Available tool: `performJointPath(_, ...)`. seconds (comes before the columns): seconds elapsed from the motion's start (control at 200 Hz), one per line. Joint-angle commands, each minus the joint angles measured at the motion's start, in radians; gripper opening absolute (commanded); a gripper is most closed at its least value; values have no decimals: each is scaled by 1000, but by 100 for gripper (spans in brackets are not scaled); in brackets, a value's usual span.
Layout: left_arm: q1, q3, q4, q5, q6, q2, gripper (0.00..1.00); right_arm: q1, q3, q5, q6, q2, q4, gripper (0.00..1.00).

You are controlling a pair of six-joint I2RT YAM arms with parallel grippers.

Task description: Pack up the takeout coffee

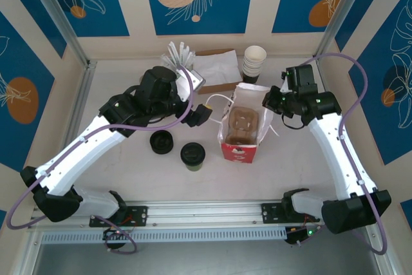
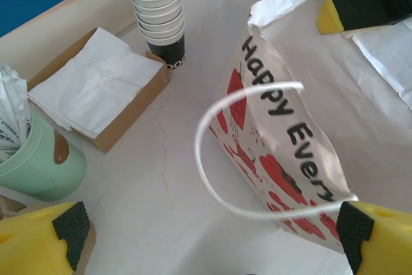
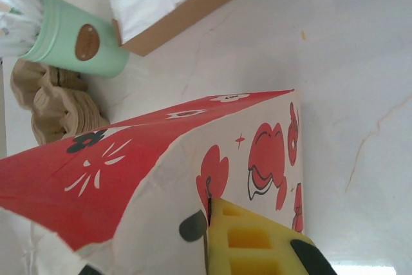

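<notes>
Coffee stands upright on the desk, long axis vertical, lid facing straight up at the overhead camera. It is a short cup. From above it shows mostly as a round black lid with a raised rim, and a thin strip of greenish side shows at its near edge. It sits in the open near the middle of the desk, just left of the bag and apart from it. A loose black lid lies flat close by on its left.

The bag is red and white, much taller than the coffee, with its mouth open upward and a brown cardboard carrier inside.

The left tool hangs released at the bag's left side, well above the coffee's far side. Its yellow fingers are spread wide and grasp nothing, and the white handle loops between them.

The right tool is clenched on the bag's far right rim, one yellow finger flat against the printed wall.

Behind the bag stand stacked white cups, a napkin box and a mint holder.
</notes>
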Motion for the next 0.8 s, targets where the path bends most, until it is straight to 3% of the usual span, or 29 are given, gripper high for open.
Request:
performJointPath(0.0, 10, -35, 39, -23, -47, -9, 100, -42, -18, -93, 106, 38, -1, 3)
performJointPath(0.205, 9, -107, 48, -37, -119, -20, 98, -95, -30, -199, 111, 111, 20, 9)
performJointPath(0.41, 8, -213, 86, -43, -140, -80, 97, -135, 8, -189, 30, 109, -31, 45)
performJointPath(0.49, 9, -237, 84, -44, -137, -105, 96, -154, 36, -189, -43, 103, -61, 51)
performJointPath(0.795, 5, -239, -15, -35, -125, -133, 99, -189, 106, -247, -273, 16, 35, 57)
